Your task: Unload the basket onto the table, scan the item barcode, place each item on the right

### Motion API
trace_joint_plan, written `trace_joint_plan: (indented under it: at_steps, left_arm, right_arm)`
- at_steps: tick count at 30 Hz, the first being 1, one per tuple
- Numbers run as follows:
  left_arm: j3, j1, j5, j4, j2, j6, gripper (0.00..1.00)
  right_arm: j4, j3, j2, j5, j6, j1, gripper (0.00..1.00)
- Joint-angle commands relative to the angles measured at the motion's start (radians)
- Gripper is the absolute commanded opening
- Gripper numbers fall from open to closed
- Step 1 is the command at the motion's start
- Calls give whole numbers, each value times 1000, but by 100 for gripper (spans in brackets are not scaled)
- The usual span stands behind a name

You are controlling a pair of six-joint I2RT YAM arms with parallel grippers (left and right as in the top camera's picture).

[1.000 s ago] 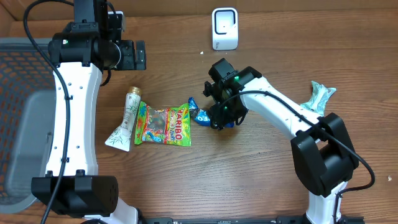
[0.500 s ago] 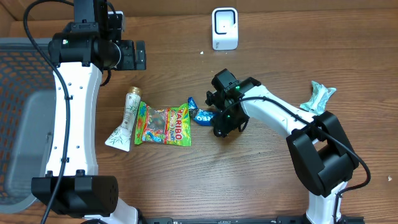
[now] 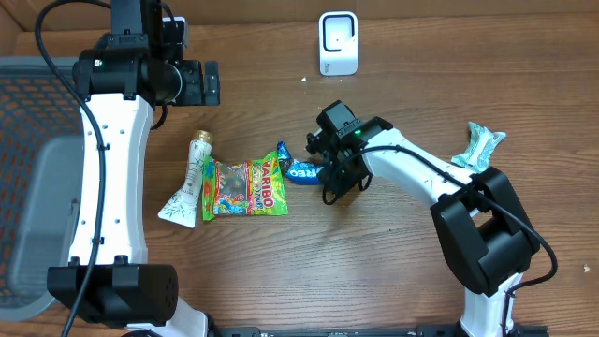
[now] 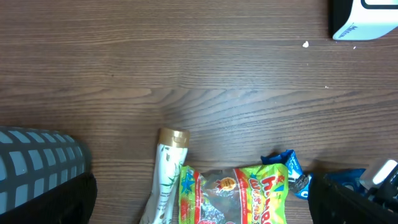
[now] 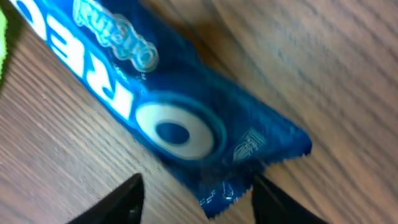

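Observation:
A blue Oreo packet [image 3: 298,170] lies flat on the wooden table, right of a Haribo bag [image 3: 245,189]. My right gripper [image 3: 329,174] is low over the packet's right end. In the right wrist view its two dark fingertips stand either side of that crimped end [image 5: 224,186], with wood still showing between the left fingertip and the wrapper, so the right gripper [image 5: 196,193] is open. The white scanner [image 3: 338,43] stands at the back of the table. My left gripper [image 3: 201,84] hangs open at the upper left, holding nothing.
A white tube [image 3: 190,183] lies against the Haribo bag's left side. A teal packet [image 3: 479,147] sits at the far right. A grey mesh basket [image 3: 28,187] fills the left edge. The left wrist view shows the scanner [image 4: 367,18], tube [image 4: 165,180] and Oreo packet [image 4: 292,177].
The right gripper has dropped onto the Oreo packet's right end and its jaws have narrowed. The packet slid slightly left against the Haribo bag. The left arm has not moved.

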Motion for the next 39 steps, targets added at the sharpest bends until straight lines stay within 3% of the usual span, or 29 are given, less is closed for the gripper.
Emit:
trace_joint_plan:
  at_steps: [1, 6, 39]
  left_arm:
    - [-3, -6, 7, 1, -2, -18, 100]
    - [-3, -6, 6, 1, -2, -18, 100]
    - [-3, -6, 6, 1, -2, -18, 100]
  right_arm:
    - [-8, 82, -13, 20, 0, 0, 60]
    - [8, 96, -12, -72, 12, -1, 72]
    - [43, 85, -12, -115, 53, -87, 73]
